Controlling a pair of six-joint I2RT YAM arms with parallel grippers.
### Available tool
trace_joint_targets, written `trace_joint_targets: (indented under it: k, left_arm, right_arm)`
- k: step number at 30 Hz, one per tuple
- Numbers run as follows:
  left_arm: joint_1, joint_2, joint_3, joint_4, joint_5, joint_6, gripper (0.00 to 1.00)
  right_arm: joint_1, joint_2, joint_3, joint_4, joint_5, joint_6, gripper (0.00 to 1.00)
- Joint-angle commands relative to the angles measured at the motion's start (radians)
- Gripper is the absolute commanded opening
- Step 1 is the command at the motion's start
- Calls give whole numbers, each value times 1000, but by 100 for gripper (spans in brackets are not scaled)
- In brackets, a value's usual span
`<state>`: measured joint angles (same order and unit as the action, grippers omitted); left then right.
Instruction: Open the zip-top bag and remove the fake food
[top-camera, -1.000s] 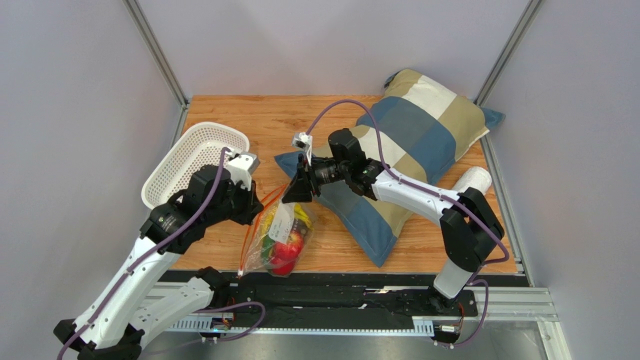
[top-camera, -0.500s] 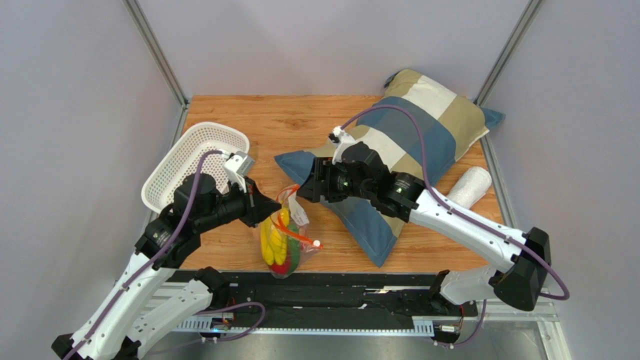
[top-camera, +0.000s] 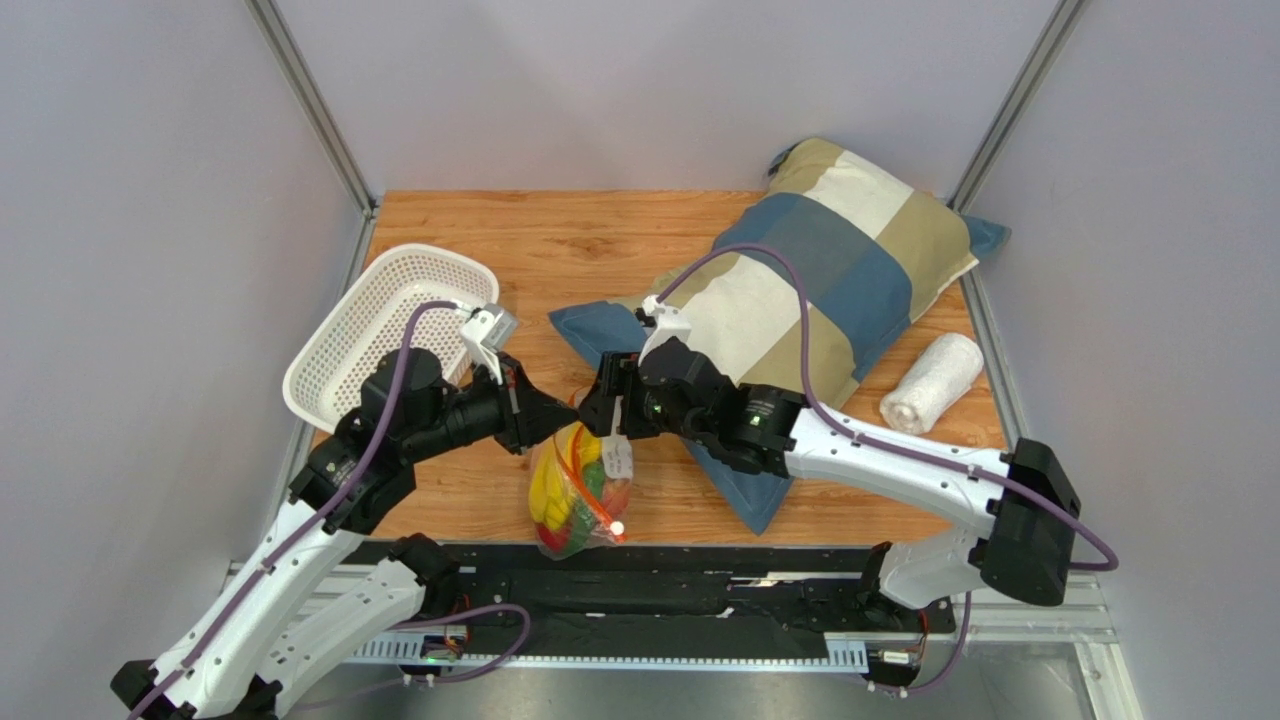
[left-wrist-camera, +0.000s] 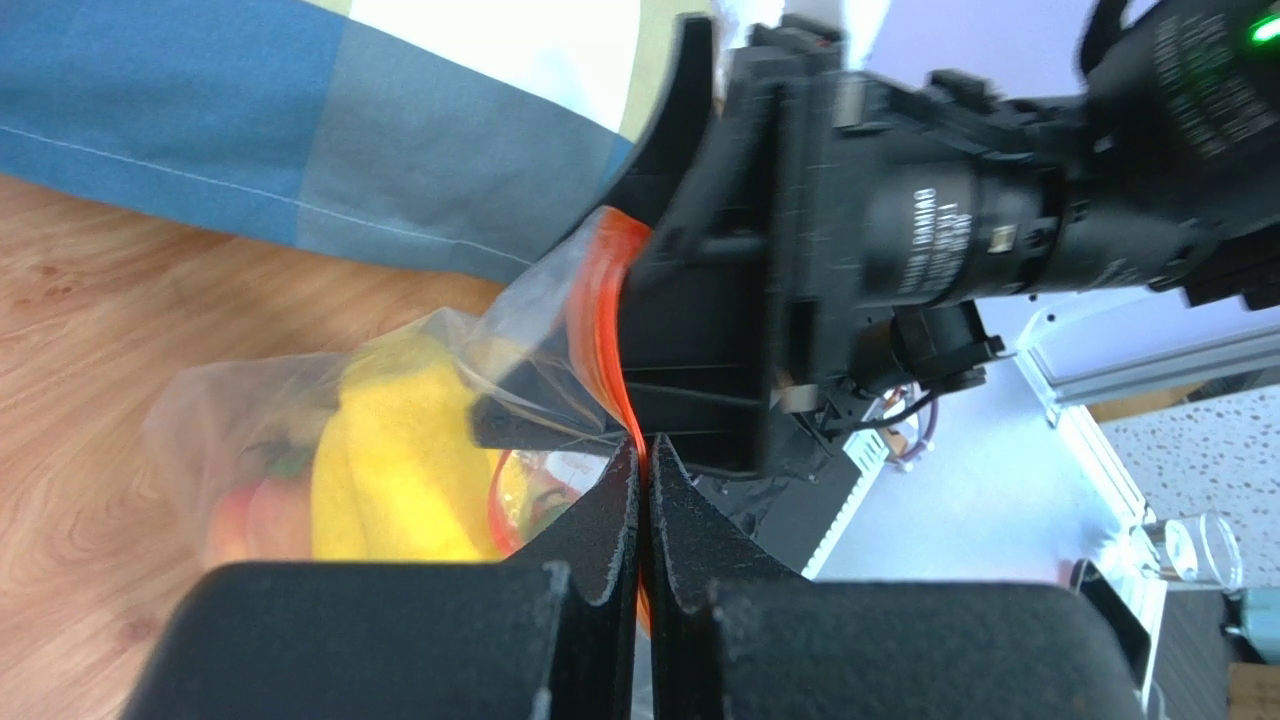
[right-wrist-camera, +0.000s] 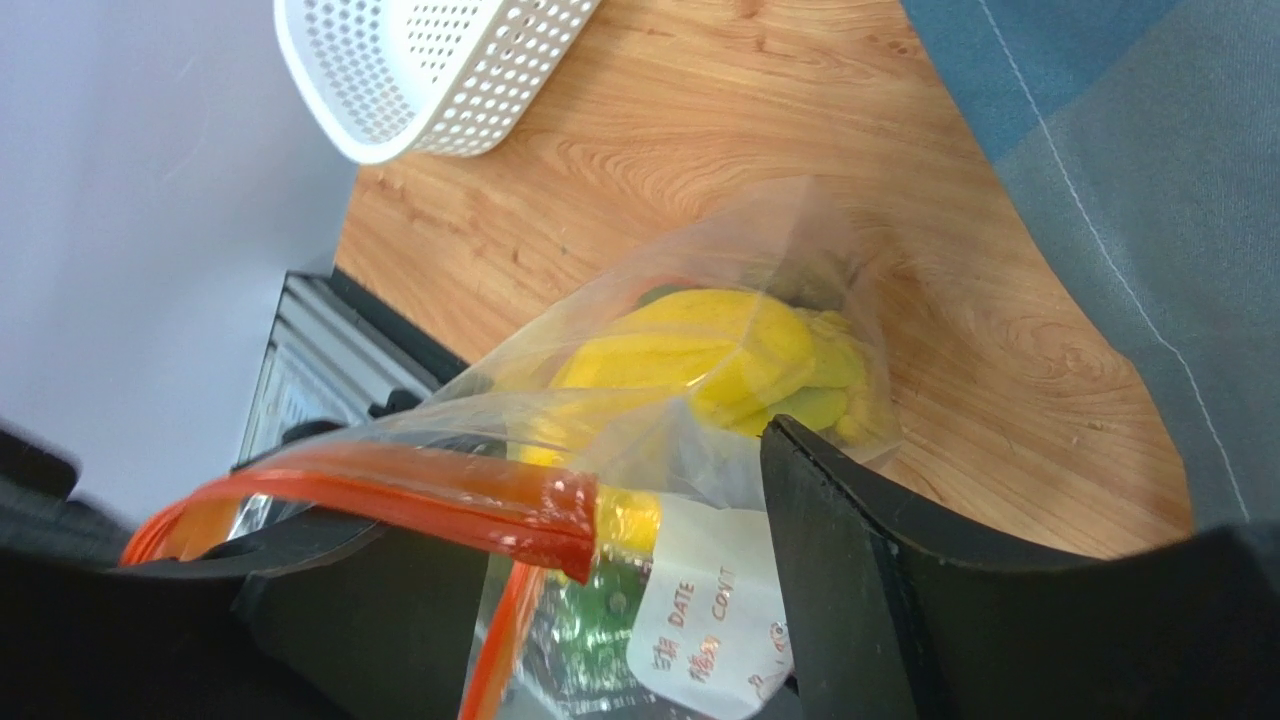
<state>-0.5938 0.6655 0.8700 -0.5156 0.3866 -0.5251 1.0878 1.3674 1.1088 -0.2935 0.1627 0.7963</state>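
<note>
One lip held: your left pincer (left-wrist-camera: 643, 458) pinches the zipper strip (left-wrist-camera: 601, 300) of the zip-top bag (top-camera: 579, 488); right pincer (top-camera: 598, 410) gapes. Grip strip, not slippery film.

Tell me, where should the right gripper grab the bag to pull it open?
On the free lip of the orange-red zipper strip at the top of the zip-top bag, coming from the pillow side. The left gripper pinches the opposite lip, and the strip is thin and flat, so the right gripper's open jaws should fit over it.
</note>
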Motion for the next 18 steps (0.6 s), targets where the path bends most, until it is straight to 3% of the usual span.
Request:
trace_joint_targets:
  k: [1, 4, 5, 6, 7, 11, 15, 18]
  left_arm:
    - [3, -18, -5, 86, 69, -15, 0]
    - [3, -20, -12, 75, 75, -9, 0]
    - [3, -26, -14, 69, 68, -7, 0]
    - [3, -29, -11, 31, 26, -4, 0]
    - [3, -35, -5, -1, -7, -3, 0]
    - [3, -72, 37, -182, -294, 16, 0]
    - [3, -99, 40, -343, -495, -18, 0]
    - [3, -109, 53, -391, -539, 6, 0]
  right_arm:
    - [26, 67, 55, 44, 178, 89, 66]
    - [32, 160, 115, -19, 247, 100, 58]
    - [32, 170, 132, -38, 253, 87, 51]
    - [32, 171, 143, -59, 255, 51, 38]
    - [35, 156, 149, -88, 258, 28, 33]
    - [34, 101, 171, -137, 195, -172, 3]
    - [32, 53, 206, -168, 118, -314, 0]
    - [27, 39, 235, -151, -23, -347, 0]
